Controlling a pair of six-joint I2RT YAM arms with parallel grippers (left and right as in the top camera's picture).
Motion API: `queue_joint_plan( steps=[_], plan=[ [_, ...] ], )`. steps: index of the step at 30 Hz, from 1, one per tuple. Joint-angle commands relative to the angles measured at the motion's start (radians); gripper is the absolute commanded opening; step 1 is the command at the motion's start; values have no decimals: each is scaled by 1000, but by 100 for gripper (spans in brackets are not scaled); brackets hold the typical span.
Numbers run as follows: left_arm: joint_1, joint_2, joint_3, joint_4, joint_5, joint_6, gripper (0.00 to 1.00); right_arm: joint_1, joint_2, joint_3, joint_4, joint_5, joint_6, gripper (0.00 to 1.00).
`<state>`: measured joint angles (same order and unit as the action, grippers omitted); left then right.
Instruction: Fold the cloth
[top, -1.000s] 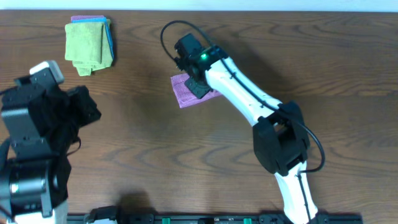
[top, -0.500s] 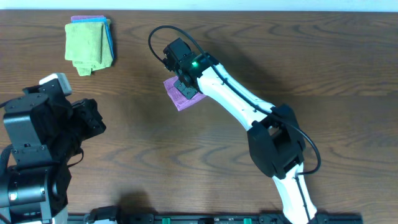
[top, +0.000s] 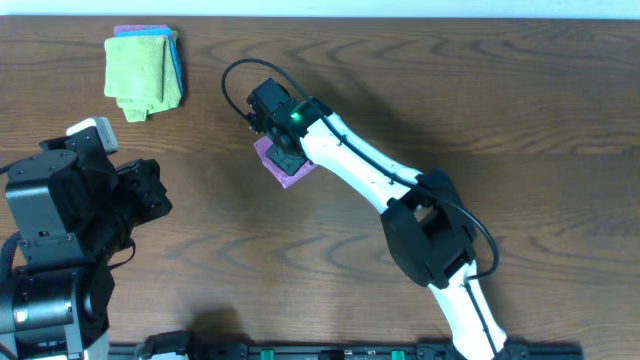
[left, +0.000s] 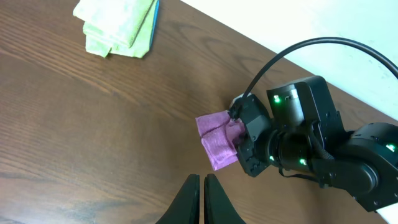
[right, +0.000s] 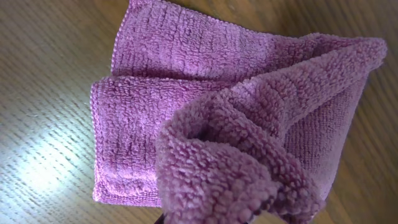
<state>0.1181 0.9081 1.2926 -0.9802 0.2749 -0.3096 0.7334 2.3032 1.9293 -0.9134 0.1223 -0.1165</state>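
The cloth (top: 291, 177) is a lilac-purple bundle, folded small, on the brown table left of centre. My right gripper (top: 281, 156) sits on top of it and is shut on a raised fold. In the right wrist view the cloth (right: 186, 106) fills the frame, with one thick fold bunched up over the jaws, which are almost hidden. From the left wrist the cloth (left: 217, 140) shows ahead, half under the right arm's black wrist. My left gripper (left: 202, 184) is shut and empty, hovering well short of the cloth, at the table's left side (top: 150, 192).
A folded lime-green cloth (top: 142, 72) lies on a blue cloth (top: 177, 58) at the back left corner; both also show in the left wrist view, green cloth (left: 118, 23) over blue cloth (left: 153, 23). The right arm (top: 370, 180) stretches diagonally across the table's middle.
My right gripper has slid to the left and slightly forward, taking the purple cloth with it. The left arm shifted a little to the right earlier, then held still.
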Motion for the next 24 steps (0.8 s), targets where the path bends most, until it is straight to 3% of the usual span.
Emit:
queue_joint_plan(
  steps=[1, 2, 4, 7, 16, 22, 24],
  plan=[
    [6, -2, 6, 2, 7, 18, 6, 5, 26, -3, 3, -34, 11, 4],
    [6, -2, 6, 2, 7, 18, 6, 5, 26, -3, 2, -53, 11, 14],
    [6, -2, 6, 2, 7, 19, 6, 7, 26, -3, -2, -137, 11, 45],
    [6, -2, 6, 5, 6, 19, 6, 17, 26, -3, -20, -255, 16, 57],
    [6, -1, 6, 12, 6, 19, 7, 53, 25, -2, -66, -308, 15, 56],
    [6, -1, 5, 12, 6, 43, 8, 49, 25, 16, -53, -296, 15, 58],
    [6, -1, 5, 12, 6, 65, 12, 43, 24, 58, -76, -254, 15, 63]
  ],
)
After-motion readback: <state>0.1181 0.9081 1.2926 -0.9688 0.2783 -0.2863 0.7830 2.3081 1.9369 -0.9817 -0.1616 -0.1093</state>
